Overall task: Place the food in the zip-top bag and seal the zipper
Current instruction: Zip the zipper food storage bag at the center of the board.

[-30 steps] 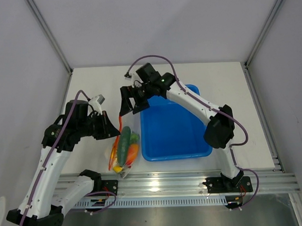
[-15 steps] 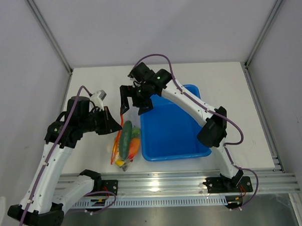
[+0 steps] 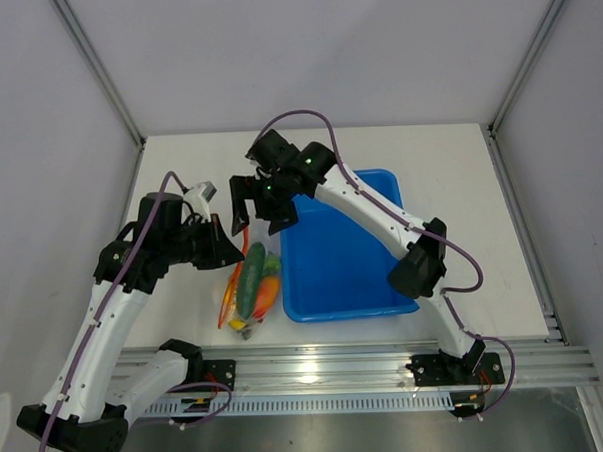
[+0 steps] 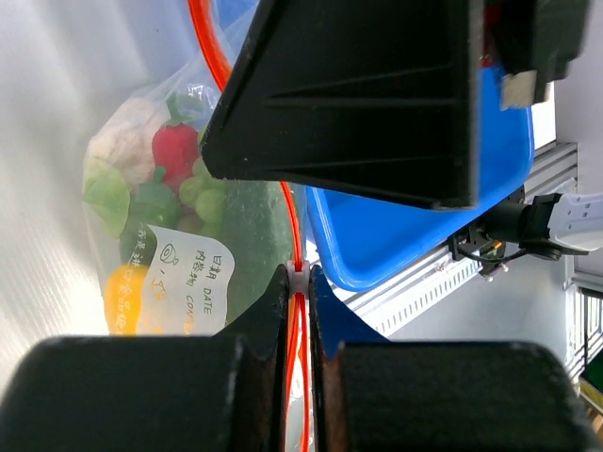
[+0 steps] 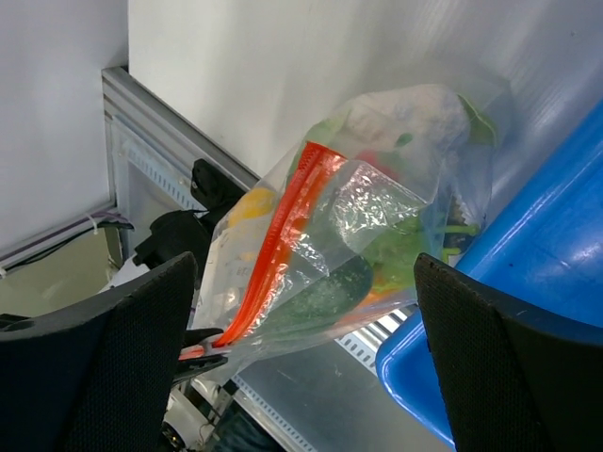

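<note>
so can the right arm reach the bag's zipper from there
Probably yes: the right gripper hangs open facing the zipper, with nothing between them; the left gripper only pinches it partway along.

Top external camera sits above and behind the arm bases, looking down and forward; from far off I get the whole table [image 3: 449, 159]. Left wrist camera is very close, sighting along its own fingers [image 4: 433, 395] at the zipper [image 4: 295, 245] and zip-top bag [image 4: 160, 226], blue tub [image 4: 415, 226] beyond. Right wrist camera hangs farther back, looking between its fingers [image 5: 104, 367] toward the rail [image 5: 160, 151]. All three views share bag and tub edge.
</note>
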`<state>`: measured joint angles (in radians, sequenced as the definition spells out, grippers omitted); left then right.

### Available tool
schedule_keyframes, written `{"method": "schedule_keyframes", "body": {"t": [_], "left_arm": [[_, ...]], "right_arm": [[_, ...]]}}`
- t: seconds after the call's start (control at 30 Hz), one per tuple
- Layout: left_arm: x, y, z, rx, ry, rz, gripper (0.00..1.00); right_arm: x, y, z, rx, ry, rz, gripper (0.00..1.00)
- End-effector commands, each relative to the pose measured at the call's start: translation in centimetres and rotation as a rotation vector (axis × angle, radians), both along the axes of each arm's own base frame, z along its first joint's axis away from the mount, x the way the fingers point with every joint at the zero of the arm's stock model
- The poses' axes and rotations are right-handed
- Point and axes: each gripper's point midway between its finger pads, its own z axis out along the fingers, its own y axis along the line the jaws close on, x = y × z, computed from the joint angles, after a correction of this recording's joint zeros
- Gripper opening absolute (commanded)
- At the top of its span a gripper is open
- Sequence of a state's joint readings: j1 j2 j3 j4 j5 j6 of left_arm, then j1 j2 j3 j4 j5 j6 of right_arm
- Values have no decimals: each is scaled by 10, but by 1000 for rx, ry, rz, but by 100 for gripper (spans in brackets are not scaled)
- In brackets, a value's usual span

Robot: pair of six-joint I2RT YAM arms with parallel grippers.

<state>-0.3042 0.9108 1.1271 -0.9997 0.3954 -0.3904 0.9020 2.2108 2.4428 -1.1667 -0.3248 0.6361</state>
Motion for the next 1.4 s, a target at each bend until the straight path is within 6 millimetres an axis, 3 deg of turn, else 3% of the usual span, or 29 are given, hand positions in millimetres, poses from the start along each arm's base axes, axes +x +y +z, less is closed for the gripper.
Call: {"method": "schedule_keyframes", "body": {"t": [0.0, 0.07, 0.1, 0.13, 0.17, 0.3, 0.47, 0.63, 0.83, 1.0, 1.07, 1.37], "left_arm": [[12, -6, 19, -32, -104, -28, 1], [11, -6, 18, -32, -99, -31, 1], [12, -6, 18, -33, -102, -31, 1], [13, -6, 19, -32, -104, -31, 1], [12, -7, 18, -31, -99, -35, 1], [12, -7, 16, -32, -96, -41, 1], [11, -6, 13, -25, -96, -43, 0], [8, -4, 11, -16, -95, -44, 1], [6, -2, 9, -6, -93, -44, 1], [3, -1, 6, -2, -87, -40, 1], [1, -2, 6, -13, -85, -48, 1], [-17, -7, 5, -70, -67, -73, 3]], "right_arm": [[-5, 1, -2, -27, 6, -10, 96], [-5, -1, -6, -54, -2, -18, 85], [-6, -2, -10, -68, -1, -18, 75], [-7, -3, -13, -80, 5, -22, 56], [-8, -4, -17, -88, 12, -21, 51], [-10, -2, -19, -99, 4, -18, 48], [-14, -1, -24, -110, 16, -11, 24], [-14, 3, -14, -82, -11, -10, 4], [-10, -3, -14, -101, -75, 4, 0], [-6, -9, 0, -78, -129, -12, 0], [-1, -7, 6, -64, -160, -20, 0], [39, -4, -8, -55, -234, -57, 0]]}}
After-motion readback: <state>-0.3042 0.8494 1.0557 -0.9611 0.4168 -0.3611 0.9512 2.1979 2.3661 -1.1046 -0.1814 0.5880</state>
